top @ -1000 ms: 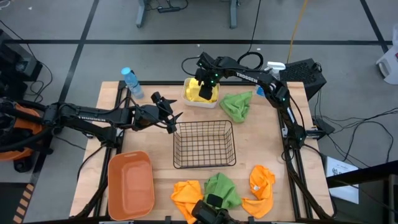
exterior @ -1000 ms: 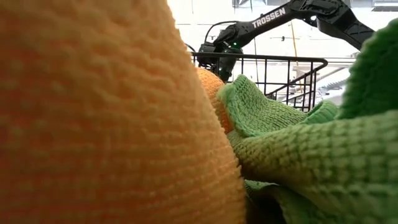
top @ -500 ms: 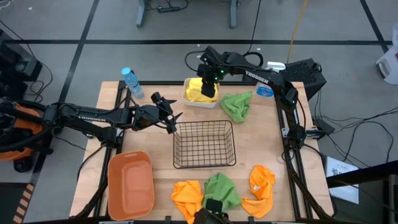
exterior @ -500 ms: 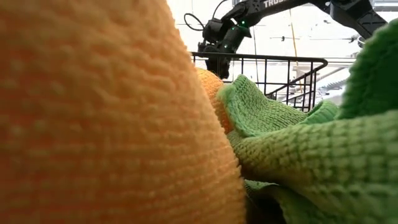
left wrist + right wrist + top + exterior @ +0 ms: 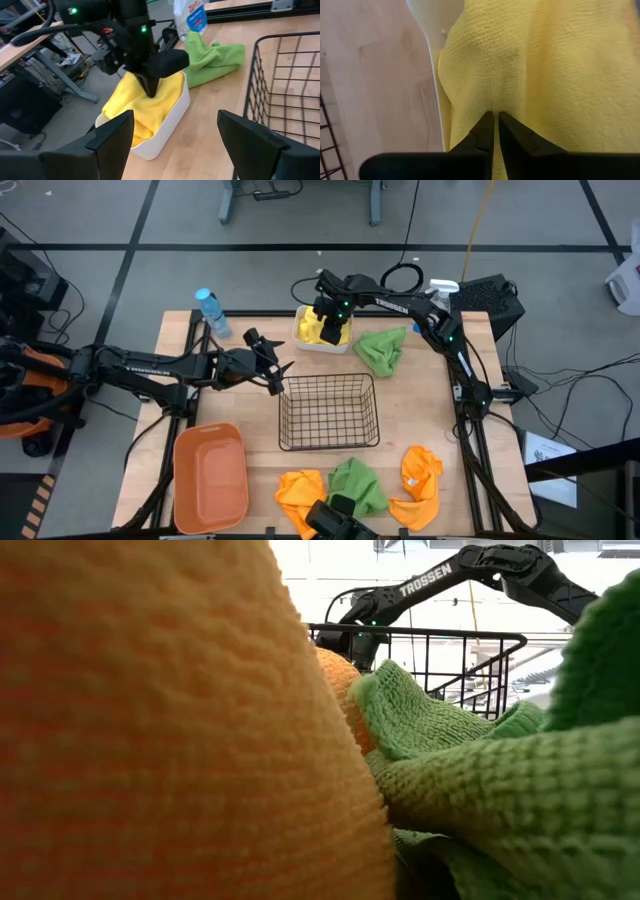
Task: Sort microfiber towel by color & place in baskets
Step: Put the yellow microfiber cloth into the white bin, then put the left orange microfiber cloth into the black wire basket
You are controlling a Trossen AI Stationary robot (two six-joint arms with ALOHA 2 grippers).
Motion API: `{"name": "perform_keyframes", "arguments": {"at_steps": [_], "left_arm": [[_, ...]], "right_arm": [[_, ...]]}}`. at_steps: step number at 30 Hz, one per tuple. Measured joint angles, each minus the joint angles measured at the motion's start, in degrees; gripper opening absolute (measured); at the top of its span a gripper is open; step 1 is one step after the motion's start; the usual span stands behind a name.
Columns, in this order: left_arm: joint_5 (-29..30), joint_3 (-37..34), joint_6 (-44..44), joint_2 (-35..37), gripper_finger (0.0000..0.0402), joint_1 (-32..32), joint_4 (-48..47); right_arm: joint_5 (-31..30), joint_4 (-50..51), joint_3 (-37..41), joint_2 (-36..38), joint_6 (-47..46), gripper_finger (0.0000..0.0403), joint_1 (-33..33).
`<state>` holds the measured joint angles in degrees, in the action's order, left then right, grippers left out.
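On the tabletop the orange-brown tub and the black wire basket look empty, so only the yellow sorting seems done: yellow cloth fills the white tub at the far edge. Two orange towels and a green towel lie at the near edge, another green towel just beside the white tub. The right hand presses its nearly closed fingertips into the yellow cloth inside that tub, while the left hand waits open beside the basket's far left corner.
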<state>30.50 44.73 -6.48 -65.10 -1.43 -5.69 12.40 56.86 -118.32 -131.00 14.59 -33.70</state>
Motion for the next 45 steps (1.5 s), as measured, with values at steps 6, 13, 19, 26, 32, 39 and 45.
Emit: {"name": "perform_keyframes", "arguments": {"at_steps": [6, 13, 19, 26, 32, 39, 45], "left_arm": [[-0.5, 0.0, 0.0, 0.0, 0.0292, 0.0, 0.0], [-0.5, 0.0, 0.0, 0.0, 0.0292, 0.0, 0.0], [-1.1, 0.0, 0.0, 0.0, 0.0292, 0.0, 0.1], [-6.8, 0.0, 0.1, 0.0, 0.0292, 0.2, 1.3], [-11.4, 0.0, 0.1, 0.0, 0.0292, 2.1, 3.1], [-11.5, 0.0, 0.2, 0.0, 0.0292, 6.4, 5.3], [-11.6, 0.0, 3.7, 0.0, 0.0292, 9.7, 4.7]], "right_arm": [[0.0, -0.1, 0.0, 0.8, -0.1, 0.0002, 0.7], [-0.3, 0.2, 0.0, 7.0, -1.4, 0.0017, 1.8], [-0.3, 3.0, -0.1, 14.0, -2.1, 0.0033, 4.7], [-0.7, 18.0, -0.1, 19.4, -4.8, 0.0038, 11.5], [-8.1, 23.4, 6.8, 26.6, -10.4, 0.0038, 20.5], [-15.1, 9.7, 31.4, 46.6, -23.3, 0.0038, 31.1], [-17.3, -6.4, 51.6, 60.5, -34.0, 0.0038, 40.0]]}}
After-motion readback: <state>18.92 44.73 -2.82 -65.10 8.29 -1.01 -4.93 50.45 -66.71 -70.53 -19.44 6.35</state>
